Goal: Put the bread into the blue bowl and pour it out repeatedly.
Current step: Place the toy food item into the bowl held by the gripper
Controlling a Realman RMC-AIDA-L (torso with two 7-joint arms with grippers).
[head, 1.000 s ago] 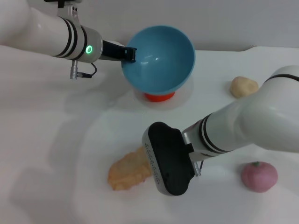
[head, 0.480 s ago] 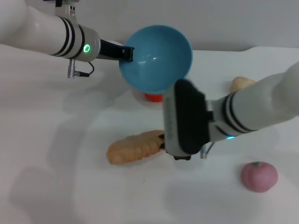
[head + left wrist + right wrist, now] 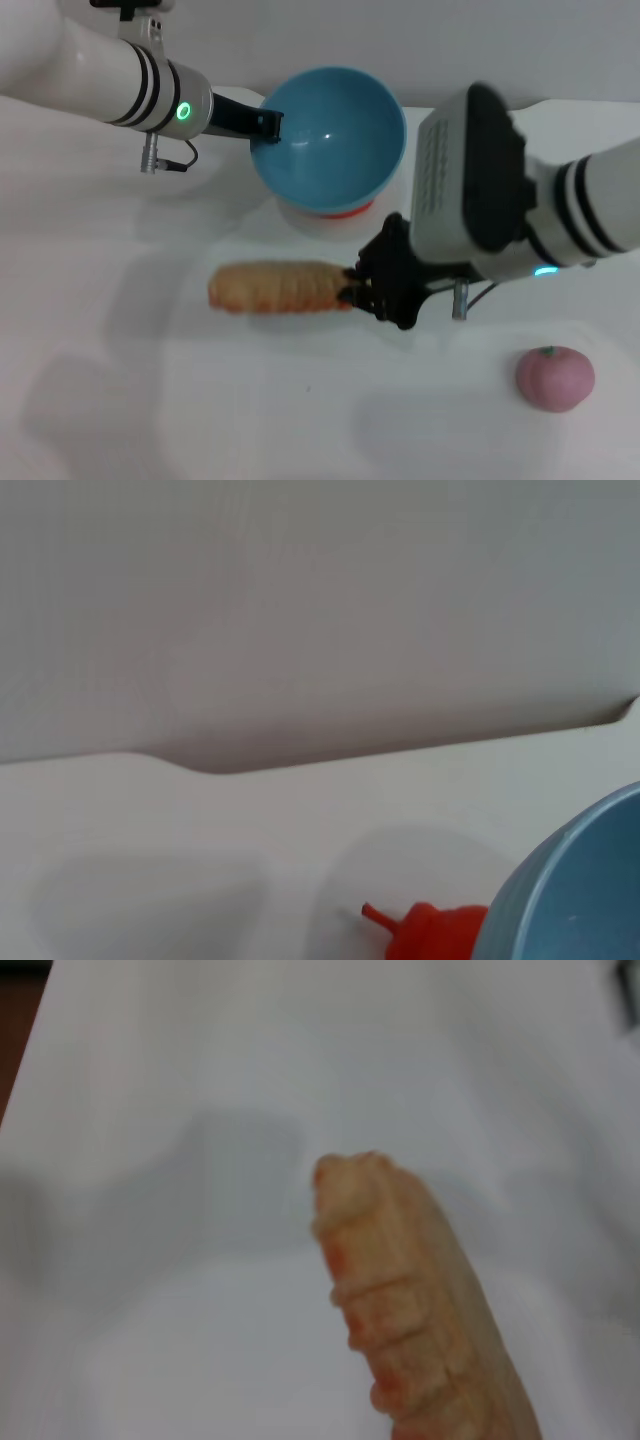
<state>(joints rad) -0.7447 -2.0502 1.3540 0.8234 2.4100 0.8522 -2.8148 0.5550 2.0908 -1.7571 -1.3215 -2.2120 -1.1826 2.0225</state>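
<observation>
The blue bowl (image 3: 330,135) is held off the table at the back, its opening facing up and towards me. My left gripper (image 3: 266,124) is shut on its left rim. The bowl's edge also shows in the left wrist view (image 3: 585,880). The bread (image 3: 275,288), plain golden-tan side up, hangs level in front of the bowl and lower than it. My right gripper (image 3: 356,286) is shut on the bread's right end. The right wrist view shows the ridged loaf (image 3: 410,1310) sticking out over the white table.
A red-orange pepper-like thing (image 3: 335,211) lies under the bowl and also shows in the left wrist view (image 3: 430,935). A pink round fruit (image 3: 555,378) sits at the front right. The white table's back edge (image 3: 560,103) runs behind the bowl.
My right gripper has lifted the bread off the table and risen almost straight up, turning the loaf level. The bowl has shifted slightly left and tipped more upright.
</observation>
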